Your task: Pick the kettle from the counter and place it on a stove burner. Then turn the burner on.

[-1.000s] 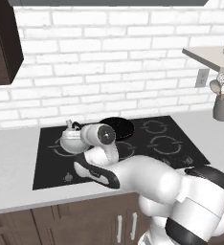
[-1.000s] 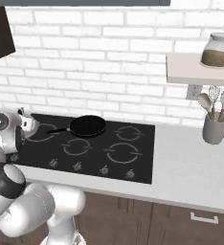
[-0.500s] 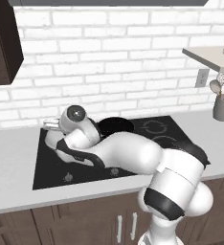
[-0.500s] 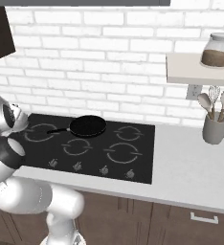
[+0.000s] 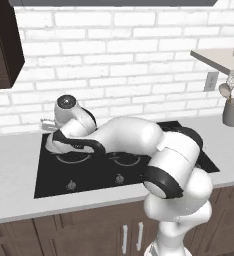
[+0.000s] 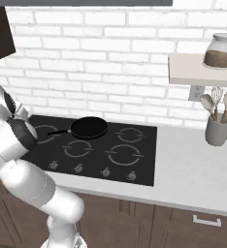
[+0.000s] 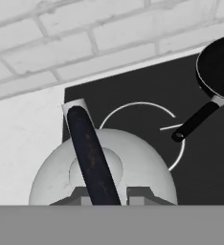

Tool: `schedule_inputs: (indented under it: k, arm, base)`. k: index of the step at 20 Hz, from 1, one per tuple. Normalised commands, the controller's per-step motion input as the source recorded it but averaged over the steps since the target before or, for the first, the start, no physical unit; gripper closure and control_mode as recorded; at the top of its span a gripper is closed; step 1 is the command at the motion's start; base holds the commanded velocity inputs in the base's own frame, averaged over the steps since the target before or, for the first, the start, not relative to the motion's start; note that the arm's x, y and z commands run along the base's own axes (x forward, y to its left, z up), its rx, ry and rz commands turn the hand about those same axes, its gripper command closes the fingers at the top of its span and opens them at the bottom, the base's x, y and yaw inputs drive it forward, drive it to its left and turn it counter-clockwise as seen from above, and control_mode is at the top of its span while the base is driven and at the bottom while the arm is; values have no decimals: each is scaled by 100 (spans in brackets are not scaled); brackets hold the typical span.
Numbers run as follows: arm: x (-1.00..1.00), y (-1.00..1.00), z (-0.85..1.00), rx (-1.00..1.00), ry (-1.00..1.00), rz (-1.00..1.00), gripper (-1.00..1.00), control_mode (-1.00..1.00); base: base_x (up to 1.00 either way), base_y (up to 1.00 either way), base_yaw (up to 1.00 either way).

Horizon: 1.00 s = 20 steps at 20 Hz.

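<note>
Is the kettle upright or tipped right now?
Upright: in the hand view the kettle shows its dome from above, dark handle arching over the lid.

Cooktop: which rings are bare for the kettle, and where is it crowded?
Bare: the two right rings and the front-centre ring. Crowded: the back, where the frying pan sits, and the left edge, where the arm hides the kettle.

place: kitchen | evidence: black glass cooktop [image 6: 93, 147], frying pan [image 6: 89, 128], utensil cup [image 6: 218, 131], brick backsplash [image 6: 110, 63]
</note>
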Motion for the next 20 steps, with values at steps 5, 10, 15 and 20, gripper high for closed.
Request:
schedule_inputs:
  k: [5,10,15,20]
  arm:
    - [34,0,-20,-2,13,0,100,-100]
    - [36,0,-33,-6,5,0,100,-100]
    - [38,0,-42,-11,0,0,100,-100]
    - [35,0,-21,-8,0,-1,100,-100]
  base:
    - [0,0,0]
    - [0,0,0]
    - [0,0,0]
    - [0,0,0]
